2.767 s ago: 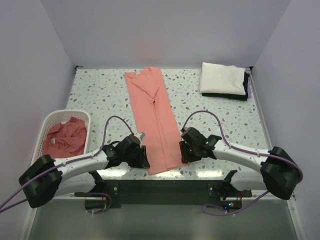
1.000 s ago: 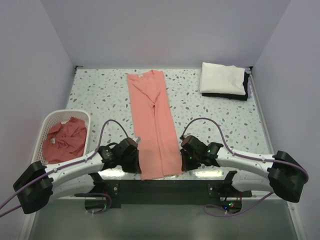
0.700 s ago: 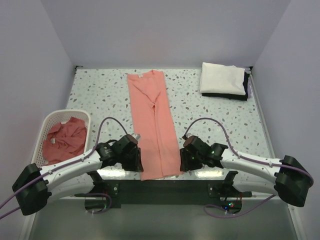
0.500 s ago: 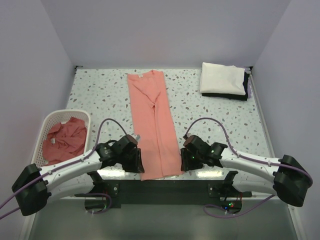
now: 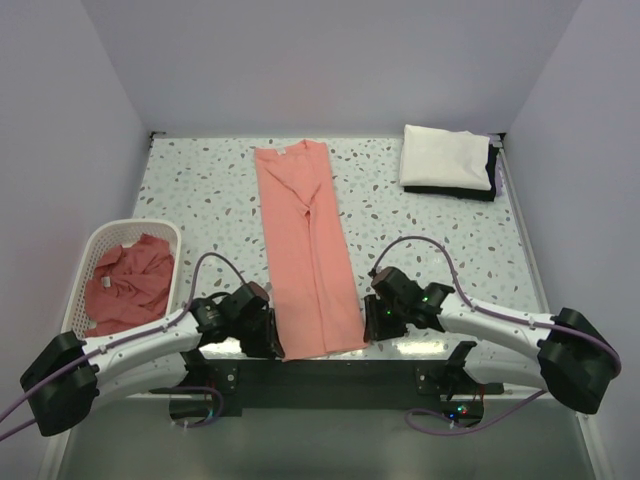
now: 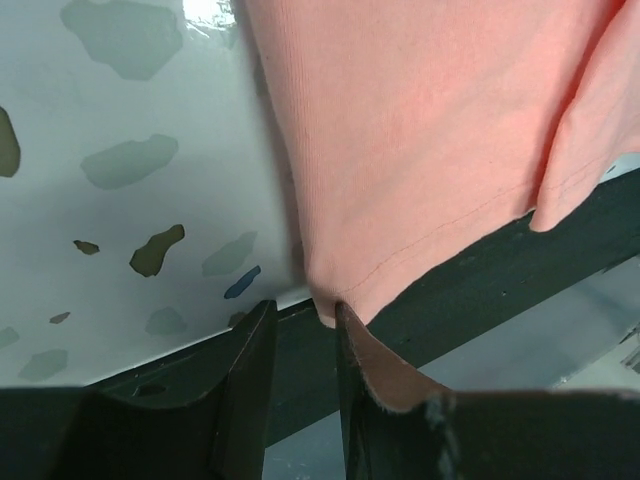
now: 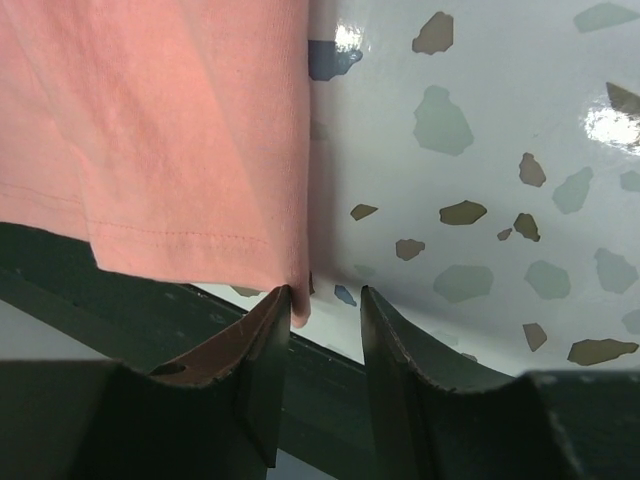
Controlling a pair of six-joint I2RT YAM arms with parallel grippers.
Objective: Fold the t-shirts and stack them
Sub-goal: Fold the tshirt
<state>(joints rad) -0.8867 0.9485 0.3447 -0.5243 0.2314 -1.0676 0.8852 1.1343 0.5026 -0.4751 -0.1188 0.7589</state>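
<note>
Salmon-pink t-shirt [image 5: 310,250], folded to a long strip, near hem at table [image 5: 430,230] edge. Left gripper [image 6: 305,315] and right gripper [image 7: 325,295] both closing, jaws apart, one at each hem corner. Crumpled t-shirt [image 5: 130,280] in basket [image 5: 90,250], left. White folded stack [image 5: 445,157] far right.

3 cams: 1 overhead, 2 on wrists.
Top cam: high, behind the rig, looks down over whole table [image 5: 200,190]. Wrist cams: v. close, aimed down at near table edge; each shares w/ top view one hem corner of pink shirt [image 5: 305,250].
</note>
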